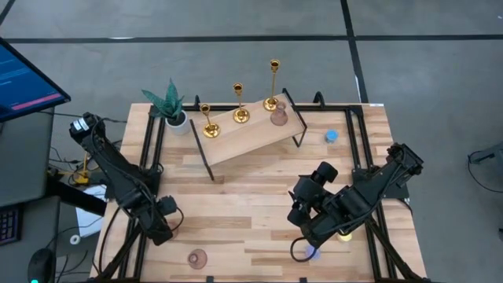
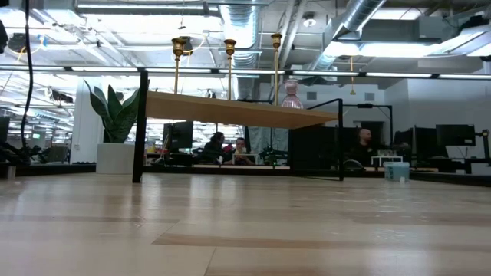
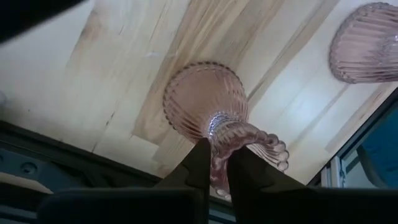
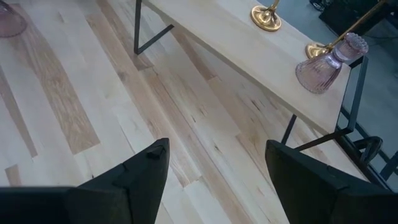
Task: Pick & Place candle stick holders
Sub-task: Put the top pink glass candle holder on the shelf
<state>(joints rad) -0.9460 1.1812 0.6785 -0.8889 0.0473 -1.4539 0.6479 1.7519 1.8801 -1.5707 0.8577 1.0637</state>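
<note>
My left gripper [image 1: 161, 226] is at the table's near left, pointing down and shut on a squat pink ribbed candle stick holder [image 3: 202, 99], which the gripper hides in the high view. A second pink holder [image 1: 196, 258] stands on its base close by, near the front edge. On the raised wooden shelf [image 1: 251, 134] at the back stand three gold candlesticks [image 1: 240, 110] and a third pink holder [image 1: 278, 118]. My right gripper [image 4: 217, 174] hangs open above the table's near right, with nothing between its fingers. My left gripper pinches the pink holder's ruffled top rim [image 3: 217, 171] between its two fingers [image 3: 199, 165], at one side of the mouth. The fingers come from above, pointing down. The holder's bulbous body [image 3: 199, 93] lies below them, close to the tabletop; whether it stands on the table I cannot tell.
A potted green plant [image 1: 171, 106] stands at the shelf's left end. A small blue light [image 1: 331, 136] sits at the far right, and two more small lights [image 1: 310, 251] lie under the right arm. Bare wood lies in the table's middle [image 1: 251, 204].
</note>
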